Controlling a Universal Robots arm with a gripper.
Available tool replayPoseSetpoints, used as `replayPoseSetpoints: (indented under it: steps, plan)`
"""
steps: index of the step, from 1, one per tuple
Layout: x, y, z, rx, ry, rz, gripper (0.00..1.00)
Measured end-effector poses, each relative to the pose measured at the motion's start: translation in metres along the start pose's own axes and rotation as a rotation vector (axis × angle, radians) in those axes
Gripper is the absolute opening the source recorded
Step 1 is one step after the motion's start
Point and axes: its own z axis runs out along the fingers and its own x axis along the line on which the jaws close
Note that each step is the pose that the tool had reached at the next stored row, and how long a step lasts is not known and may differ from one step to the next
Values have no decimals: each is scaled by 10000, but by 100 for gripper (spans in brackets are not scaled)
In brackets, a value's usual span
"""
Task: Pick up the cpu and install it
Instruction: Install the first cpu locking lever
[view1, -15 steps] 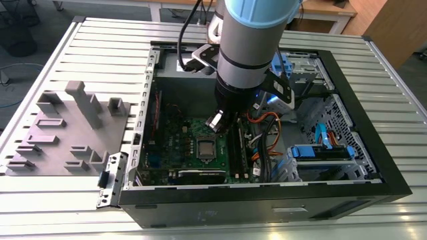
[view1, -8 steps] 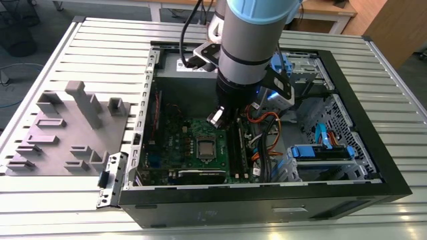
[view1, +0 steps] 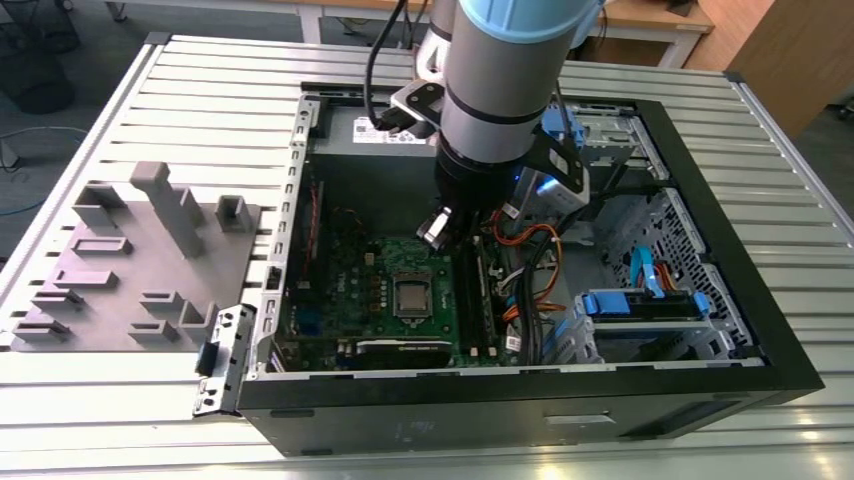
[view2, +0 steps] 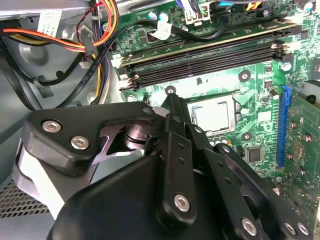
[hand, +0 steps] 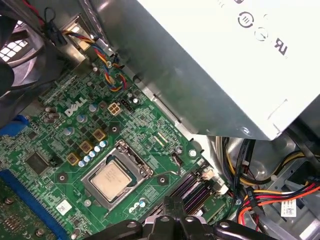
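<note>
The cpu (hand: 111, 180) is sitting in its socket frame (hand: 117, 177) on the green motherboard (hand: 60, 145), beside the memory slots (view2: 210, 55). The claw (view2: 172, 102) is hovering just above the board, near the socket, carrying nothing; it is clenched. The chip is looking light, stiff, thin and fragile, best taken by its opposite edges.

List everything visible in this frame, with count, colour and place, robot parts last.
cpu: one, dull silver, lying in the socket on the circuit board.
Circuit board: one, green, inside the case.
Computer case: one, black, open on the slatted table.
Power supply: one, pale grey, beside the board.
Cables: several, orange, yellow, red and black, next to the board.
Plastic blocks: one cluster, grey, at the exterior view's left.
Table: one, silver.
Arm: one, grey and light blue, over the case.
Gripper: one, black, above the board.
</note>
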Motion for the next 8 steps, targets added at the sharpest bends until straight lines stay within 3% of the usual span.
replayPoseSetpoints:
  steps: [8]
  plan:
    - [-1, 1, 0, 1, 2, -1, 11]
